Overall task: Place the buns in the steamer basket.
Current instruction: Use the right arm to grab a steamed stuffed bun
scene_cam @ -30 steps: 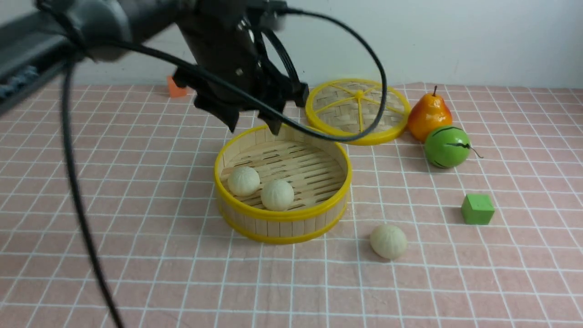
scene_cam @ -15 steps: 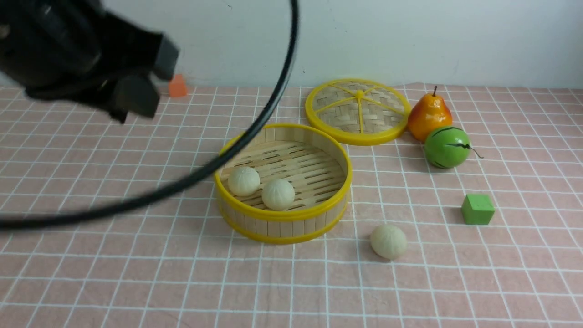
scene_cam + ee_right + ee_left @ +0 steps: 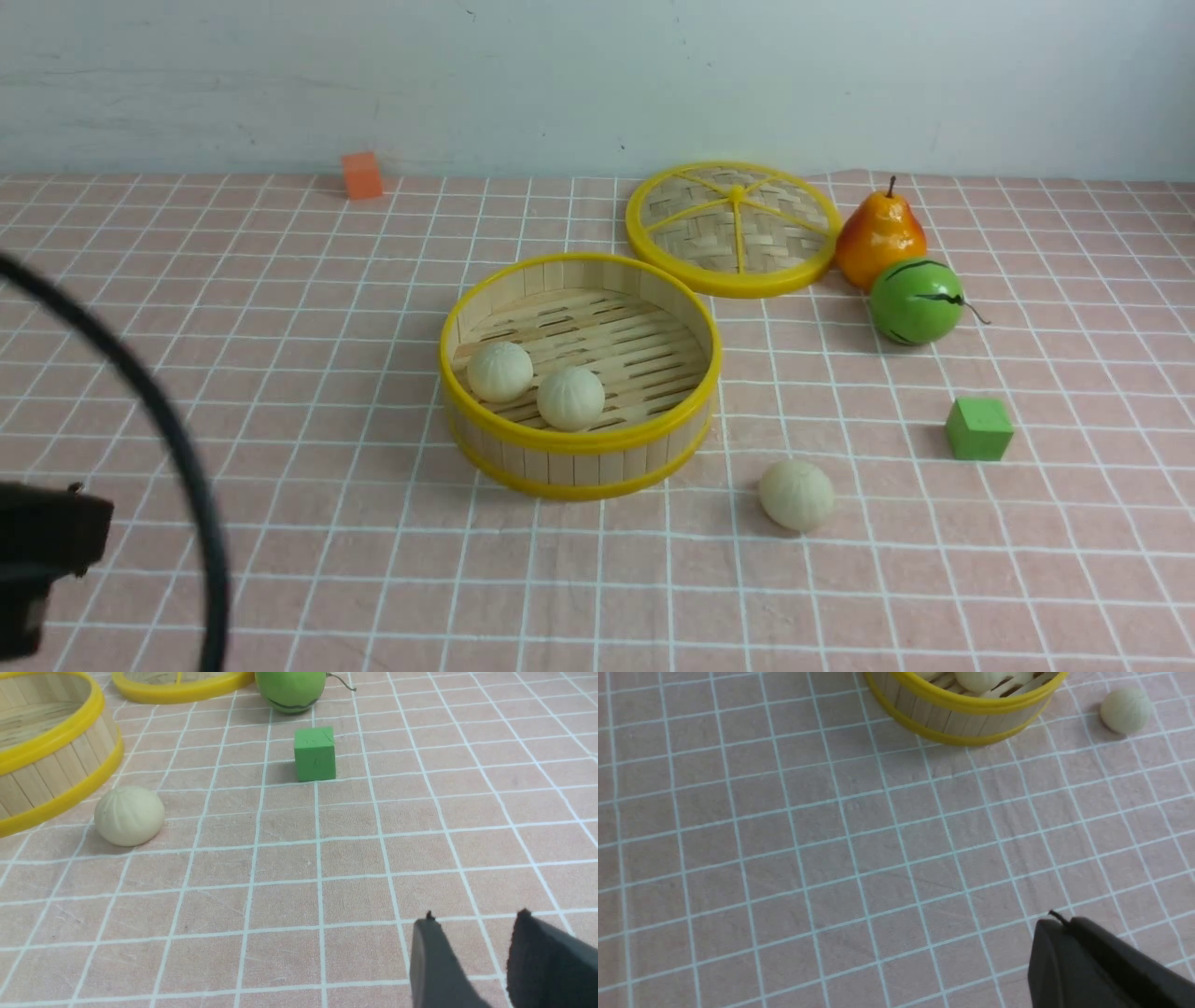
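Observation:
The steamer basket stands mid-table with two buns on its slatted floor. A third bun lies on the cloth just off the basket's front right. My left gripper is shut and empty, hanging over bare cloth well in front of and left of the basket. In the right wrist view my right gripper is open with nothing between its fingers. It sits low over the cloth, with the loose bun some way ahead beside the basket.
The woven lid lies flat behind the basket. A pear and a green striped ball stand at the back right. A green cube sits right of the loose bun, an orange cube by the wall. The left arm's cable arcs at the near left.
My left arm has swung from above the basket's back rim leftward and down to the near left corner. Its jaws have shut, empty. The buns have not moved.

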Available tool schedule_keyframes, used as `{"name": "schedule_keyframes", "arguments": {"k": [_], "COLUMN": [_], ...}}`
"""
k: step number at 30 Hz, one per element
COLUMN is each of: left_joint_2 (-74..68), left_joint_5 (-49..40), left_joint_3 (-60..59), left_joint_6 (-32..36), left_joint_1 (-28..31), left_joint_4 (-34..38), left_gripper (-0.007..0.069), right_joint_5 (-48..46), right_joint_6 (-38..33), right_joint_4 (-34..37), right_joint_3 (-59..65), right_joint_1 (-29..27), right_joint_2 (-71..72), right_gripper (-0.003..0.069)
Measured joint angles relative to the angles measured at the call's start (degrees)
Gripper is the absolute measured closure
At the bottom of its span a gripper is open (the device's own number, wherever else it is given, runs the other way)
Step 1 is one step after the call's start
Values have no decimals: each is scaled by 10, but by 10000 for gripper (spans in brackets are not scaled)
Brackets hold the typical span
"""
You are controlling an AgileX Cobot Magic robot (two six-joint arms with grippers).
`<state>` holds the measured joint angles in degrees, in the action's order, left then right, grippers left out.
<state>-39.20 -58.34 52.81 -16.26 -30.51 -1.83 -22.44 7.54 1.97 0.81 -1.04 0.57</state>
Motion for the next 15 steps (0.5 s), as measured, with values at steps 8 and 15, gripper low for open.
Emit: {"name": "schedule_keyframes", "arguments": {"k": [8,15], "left_joint_2": [75,75], "left_joint_5": [23,27], "left_joint_3": [-59,-75], "left_joint_6": [0,0], "left_joint_1": [-10,-10], "left_joint_4": [13,2], "left_gripper": [630,625], "right_joint_5": [1,12], "right_joint_6": [1,180], "right_joint_4": [4,242], "right_joint_3": [0,4], "right_joint_1": [0,0], "right_joint_2": [0,0], "right_gripper": [420,420]}}
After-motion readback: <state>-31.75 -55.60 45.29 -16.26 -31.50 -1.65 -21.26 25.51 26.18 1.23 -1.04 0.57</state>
